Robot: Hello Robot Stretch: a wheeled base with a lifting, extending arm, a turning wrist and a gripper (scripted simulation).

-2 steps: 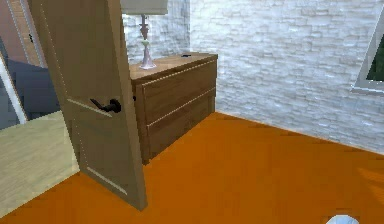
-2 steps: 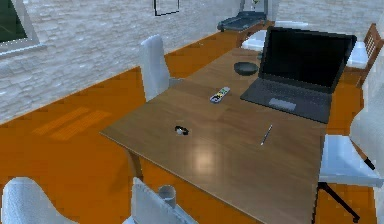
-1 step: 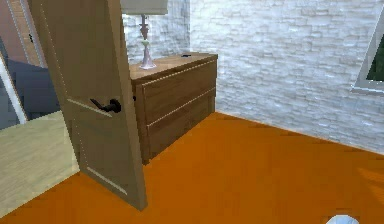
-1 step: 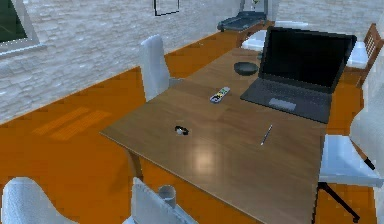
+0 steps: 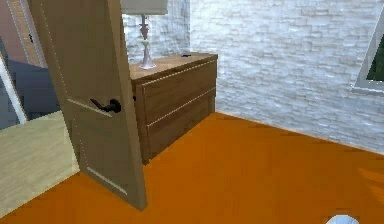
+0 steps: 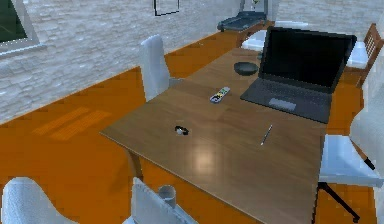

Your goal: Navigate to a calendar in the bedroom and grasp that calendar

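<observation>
Across the arm side view's middle runs a long wooden counter [image 6: 215, 150], set slantwise on an orange floor [image 6: 90, 120]; a white brick wall [image 6: 100, 40] stands behind it, with a window [image 6: 15, 22] at the view's upper left. Near the forward view's left stands a pale wooden door [image 5: 95, 100], swung open, a dark lever handle [image 5: 107, 104] on its face; behind it a brown dresser [image 5: 175, 95] with two drawers stands against the same kind of brick wall.

White chairs ring the counter: one [image 6: 155, 65] at its left long edge, one [image 6: 350, 155] at its right edge, two more [image 6: 30, 205] [image 6: 150, 205] by the near end. At the counter's far right corner sits a black laptop [image 6: 300, 70], lid raised, screen dark. A lamp [image 5: 146, 40] with a clear turned stem stands at the dresser's left end; a small dark thing [image 5: 187, 53], too small to name, lies near its right end.

A dark bowl [image 6: 245, 68] rests at the counter's far edge, just beside the laptop's left side; a remote [image 6: 219, 95] lies nearer the left long edge; a thin pen [image 6: 266, 134] lies toward the right edge, nearer than the laptop; a small dark object [image 6: 181, 130] sits toward the near left corner.

Where the calendar is cannot be told; whether the tool is spread or pressed together cannot be told either.
</observation>
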